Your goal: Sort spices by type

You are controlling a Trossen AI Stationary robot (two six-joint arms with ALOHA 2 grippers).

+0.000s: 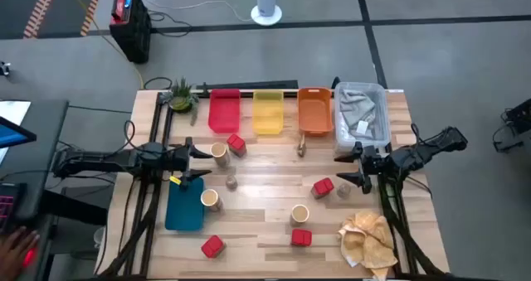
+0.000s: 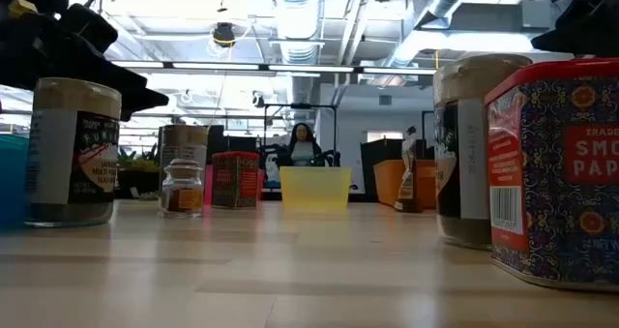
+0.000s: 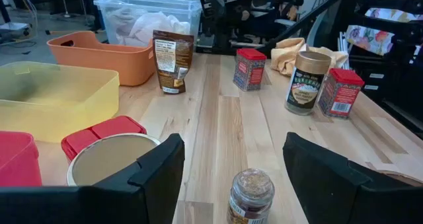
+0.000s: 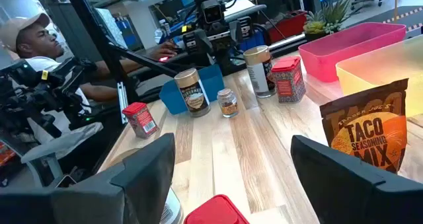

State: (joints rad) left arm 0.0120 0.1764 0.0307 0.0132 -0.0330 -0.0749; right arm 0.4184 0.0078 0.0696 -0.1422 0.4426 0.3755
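The spices stand scattered on the wooden table: red tins, tan cylinders and small glass jars. My left gripper hovers open at the table's left, level and pointing right. A small jar stands just ahead, low between its fingers, and a tan cylinder and a red tin stand beside one finger. My right gripper hovers open at the right, pointing left, over a red tin.
Red, yellow and orange trays line the far edge, beside a clear bin of cloth. A blue tray lies near left. A seasoning pouch stands mid-table, a beige cloth near right. A person sits beyond the left side.
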